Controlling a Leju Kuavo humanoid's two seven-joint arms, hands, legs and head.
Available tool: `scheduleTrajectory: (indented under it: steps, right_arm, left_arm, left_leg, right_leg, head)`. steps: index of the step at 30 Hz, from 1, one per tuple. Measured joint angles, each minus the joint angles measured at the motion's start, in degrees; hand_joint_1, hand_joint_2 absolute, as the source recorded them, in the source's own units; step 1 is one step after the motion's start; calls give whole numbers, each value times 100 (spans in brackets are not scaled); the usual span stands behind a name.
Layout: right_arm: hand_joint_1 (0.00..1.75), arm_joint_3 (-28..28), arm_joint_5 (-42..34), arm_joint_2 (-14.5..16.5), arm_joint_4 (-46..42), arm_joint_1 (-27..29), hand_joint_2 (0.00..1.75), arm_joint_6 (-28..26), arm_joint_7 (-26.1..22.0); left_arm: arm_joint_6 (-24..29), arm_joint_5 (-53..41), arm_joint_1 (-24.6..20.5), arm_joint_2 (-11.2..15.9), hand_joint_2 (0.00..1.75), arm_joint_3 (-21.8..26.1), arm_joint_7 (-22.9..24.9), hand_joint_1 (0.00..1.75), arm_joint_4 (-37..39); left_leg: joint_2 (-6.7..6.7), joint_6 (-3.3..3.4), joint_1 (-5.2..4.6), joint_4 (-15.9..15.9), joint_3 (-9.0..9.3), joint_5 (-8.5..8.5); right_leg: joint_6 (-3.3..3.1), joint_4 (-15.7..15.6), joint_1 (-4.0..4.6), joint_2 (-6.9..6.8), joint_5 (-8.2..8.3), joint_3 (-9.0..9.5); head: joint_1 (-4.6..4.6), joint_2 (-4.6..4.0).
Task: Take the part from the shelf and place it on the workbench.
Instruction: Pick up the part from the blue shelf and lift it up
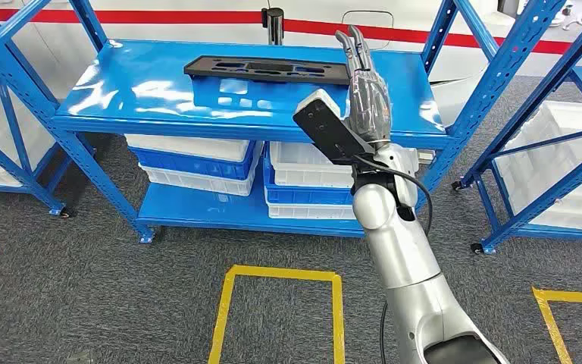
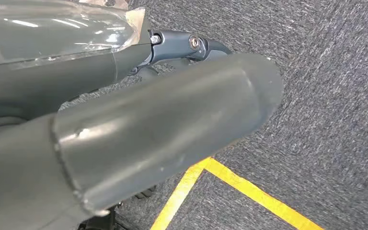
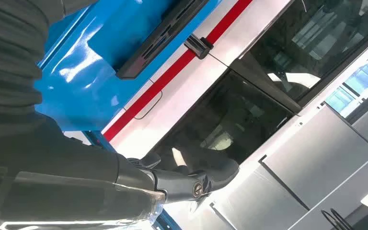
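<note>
1. From the head view we see the part (image 1: 267,70): a long, flat black plate with rectangular cut-outs, lying flat near the back of the top shelf (image 1: 159,98) of a glossy blue rack.
2. Our right robot hand (image 1: 365,85) is raised in front of the shelf's right portion, fingers straight and pointing up, holding nothing; it sits just beside the part's right end, and we cannot tell whether they touch.
3. Below the top shelf, white and blue bins (image 1: 193,161) are stacked on the lower shelf. The floor is grey carpet (image 1: 83,288) marked with yellow tape (image 1: 280,274). More blue racks stand to either side, and a white vehicle stands behind a red barrier belt.
4. In the left wrist view our left robot hand (image 2: 139,129) hangs over grey carpet and a yellow tape line (image 2: 249,191); we cannot tell how its fingers lie.
5. In the right wrist view the part (image 3: 160,38) lies on the blue shelf (image 3: 81,86), apart from our dark fingers (image 3: 191,179), with the red belt (image 3: 172,67) and dark glass panels beyond.
</note>
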Motion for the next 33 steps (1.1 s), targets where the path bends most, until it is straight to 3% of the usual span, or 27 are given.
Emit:
scheduleTrajectory:
  steps: [24,30,32,33]
  right_arm:
    - [0,136,-434,81,943,-587,175,-240,-373]
    - [0,150,-445,98,1081,-613,175,-248,-382]
    - [0,150,-447,103,1102,-615,175,-272,-397]
    - [0,151,-448,101,1108,-615,175,-290,-406]
  left_arm:
    - [-123,367,10,-4,0,536,-501,0,2]
    - [-147,367,10,-3,0,571,-510,0,2]
    - [-158,367,6,-5,0,579,-516,0,2]
    - [-162,367,3,-8,0,579,-520,0,2]
  left_leg:
    - [-4,7,-14,13,-28,3]
    - [-25,47,-45,55,-65,19]
    - [-22,108,-24,24,-58,66]
    - [-13,144,-9,7,-59,94]
  right_leg:
    - [25,-3,-35,-3,19,2]
    - [88,-19,-85,-9,62,7]
    - [110,9,-83,-7,36,-32]
    - [95,136,-81,-4,-52,-99]
  head:
    - [-1,0]
    - [-3,0]
    - [-1,0]
    - [4,0]
